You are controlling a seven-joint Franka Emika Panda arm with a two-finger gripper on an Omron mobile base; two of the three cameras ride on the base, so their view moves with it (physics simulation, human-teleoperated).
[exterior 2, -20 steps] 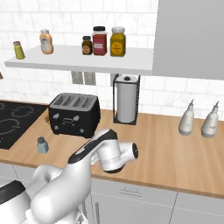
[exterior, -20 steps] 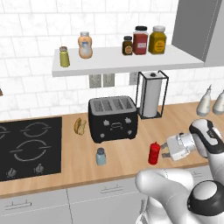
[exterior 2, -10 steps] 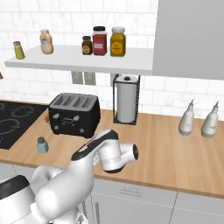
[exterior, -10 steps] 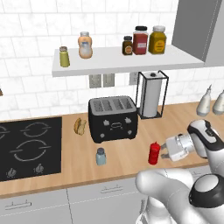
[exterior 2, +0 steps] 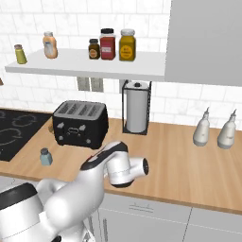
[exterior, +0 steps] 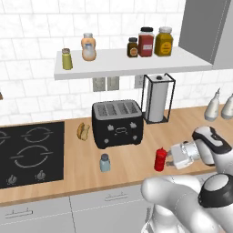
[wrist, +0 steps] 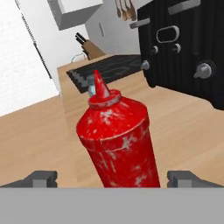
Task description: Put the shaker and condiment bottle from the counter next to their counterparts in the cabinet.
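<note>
On the counter, the hob fills the left end, with a small bun just beside it. The blue-grey shaker stands near the front edge, in front of the black toaster. To its right the red bottle stands upright near the front edge, between the spread fingers of the gripper, not clamped. The paper towel holder stands behind, near the back edge. Above, the shelf carries the green shaker, peach bottle and three jars.
</note>
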